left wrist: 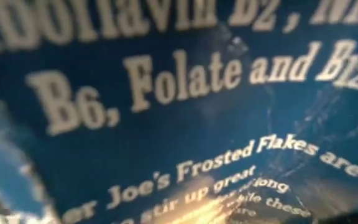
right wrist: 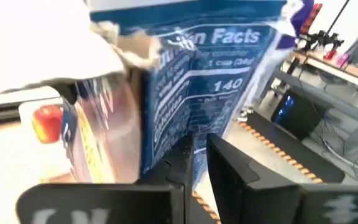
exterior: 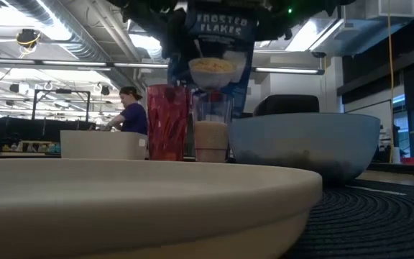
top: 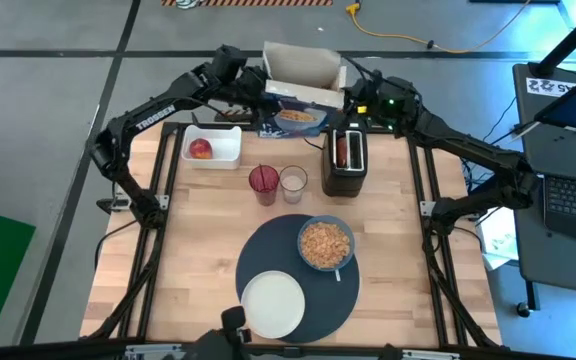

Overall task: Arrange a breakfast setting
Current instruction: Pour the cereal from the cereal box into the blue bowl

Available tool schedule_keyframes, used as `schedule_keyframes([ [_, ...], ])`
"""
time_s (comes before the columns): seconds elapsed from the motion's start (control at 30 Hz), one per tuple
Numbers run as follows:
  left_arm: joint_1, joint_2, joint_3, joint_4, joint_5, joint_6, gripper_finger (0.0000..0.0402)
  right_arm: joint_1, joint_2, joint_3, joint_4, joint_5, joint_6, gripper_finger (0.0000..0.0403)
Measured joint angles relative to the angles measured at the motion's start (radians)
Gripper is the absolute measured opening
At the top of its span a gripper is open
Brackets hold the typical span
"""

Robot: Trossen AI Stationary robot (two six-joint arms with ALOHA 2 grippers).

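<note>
Both arms meet at 12 o'clock above the worktop (top: pixel 208 230), where the cereal box (top: pixel 301 88) is held in the air with its flaps open – the left gripper (top: pixel 253 85) at its left side, the right gripper (top: pixel 353 98) at its right. I cannot tell the left gripper's state; the right is nearly closed. The bowl (top: pixel 325 243), full of flakes (top: pixel 325 242), sits on the placemat (top: pixel 340 296) toward 6 o'clock from the box – plate (top: pixel 273 304) beside it, apple (top: pixel 200 148) at 10.

- Left arm (top: pixel 158 105): black, jointed links; white "TROSSEN" lettering along one link.
- Right arm (top: pixel 468 150): black, same build; green indicator light lit near wrist.
- Right gripper (right wrist: pixel 201 155): two flat, dark, angular fingers on a black bar with pale markings, unreadable.
</note>
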Motion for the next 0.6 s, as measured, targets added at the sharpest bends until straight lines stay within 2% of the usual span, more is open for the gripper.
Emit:
schedule_keyframes([
  [0.3, 0.018, 0.044, 0.000, -0.150, -0.027, 0.079, 0.0187, 0.000, 0.085, -0.003, -0.045, -0.016, -0.002, 0.0050],
  [0.6, 0.045, 0.043, -0.100, -0.150, -0.010, 0.080, 0.0187, 0.004, 0.109, -0.002, -0.075, -0.035, -0.001, 0.0050],
])
